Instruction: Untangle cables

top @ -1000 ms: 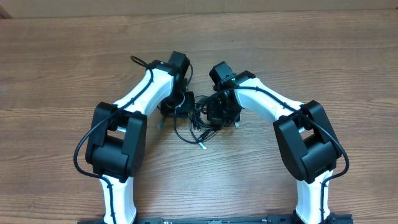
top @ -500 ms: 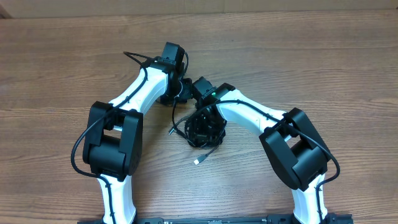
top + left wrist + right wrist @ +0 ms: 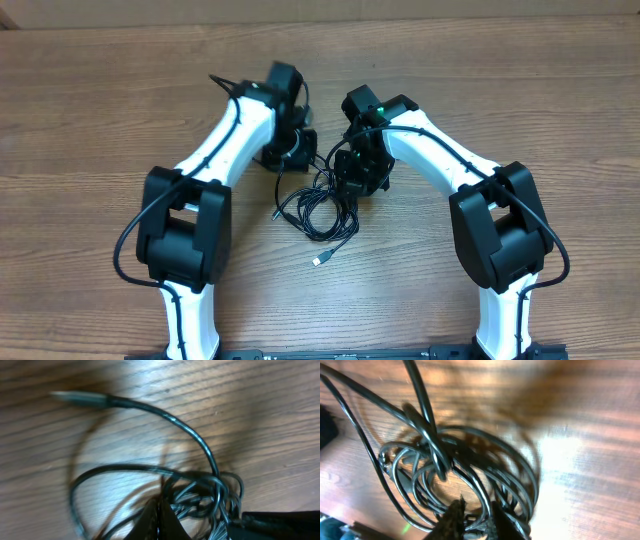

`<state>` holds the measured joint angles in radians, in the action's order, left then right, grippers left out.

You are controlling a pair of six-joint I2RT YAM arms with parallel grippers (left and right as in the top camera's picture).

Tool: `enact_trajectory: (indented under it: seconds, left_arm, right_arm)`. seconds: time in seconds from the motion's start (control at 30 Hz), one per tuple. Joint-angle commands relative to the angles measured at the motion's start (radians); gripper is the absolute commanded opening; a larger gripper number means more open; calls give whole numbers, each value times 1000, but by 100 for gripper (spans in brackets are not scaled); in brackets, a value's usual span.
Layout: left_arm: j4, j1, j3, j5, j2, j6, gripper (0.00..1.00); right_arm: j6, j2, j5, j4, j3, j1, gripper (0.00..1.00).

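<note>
From overhead, the thin black flexible cables (image 3: 320,212) lie in a loose knotted heap on the brown wood-grain bench (image 3: 100,100), between the two white-and-black arms and a little nearer the robot. One tail runs out to a small silvery plug (image 3: 320,260) lying clear of the heap. The left gripper (image 3: 290,152) sits just beside the heap's upper left edge and the right gripper (image 3: 360,178) just beside its upper right; a strand leads up toward each.

In the left wrist view, the left gripper (image 3: 159,510) is pressed together, its tip right at the knot of cables (image 3: 200,495). Whether a strand is pinched I cannot tell. One cord arcs away to a slim plug (image 3: 75,397) lying flat.

In the right wrist view, the right gripper (image 3: 475,516) stands a little spread, with coils of cable (image 3: 470,460) directly under and between its fingertips (image 3: 451,517).

These cords look light, limp and somewhat slick. They will likely drag neighbours along, so a free tail near a plug seems the best hold.
</note>
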<state>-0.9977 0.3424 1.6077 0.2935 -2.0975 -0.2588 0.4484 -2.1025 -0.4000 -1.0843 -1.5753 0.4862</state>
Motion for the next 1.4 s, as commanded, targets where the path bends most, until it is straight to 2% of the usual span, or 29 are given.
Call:
enact_trajectory:
  seconds: [0.0,0.27,0.47,0.67,0.77,0.93,1.0,1.07,1.13,1.27,1.37]
  left_arm:
    - [63,31,-97,18,-8,15,4]
    - [183,32,-182,21,-9,-44,4]
    - [177,18,-181,29,-9,-60,4]
    - [8,-50,-42,176,-3,-2,4]
    - [-138,-75,68,167,-2,13,4]
    - [-214,-68,47,161,-6,52,5]
    - [-196,-57,1,156,-8,54,8]
    - [-156,-51,-47,156,-8,54,16]
    - [-124,-52,-82,166,-8,54,17]
    - [-65,-54,-122,179,-8,53,8]
    - [22,-48,-155,177,-9,29,4]
  right_arm:
    - [6,25,-2,26,5,2,19]
    - [77,24,-3,65,5,5,18]
    - [79,24,-6,85,5,4,18]
    - [79,24,-6,95,5,4,18]
    - [79,24,-6,93,5,4,18]
    - [79,24,-14,74,5,13,18]
    - [78,24,-14,60,5,22,18]
    - [75,24,-14,54,5,27,18]
    - [75,24,-14,55,5,30,18]
    - [76,24,-14,64,5,31,18]
    - [79,24,-13,86,5,31,18]
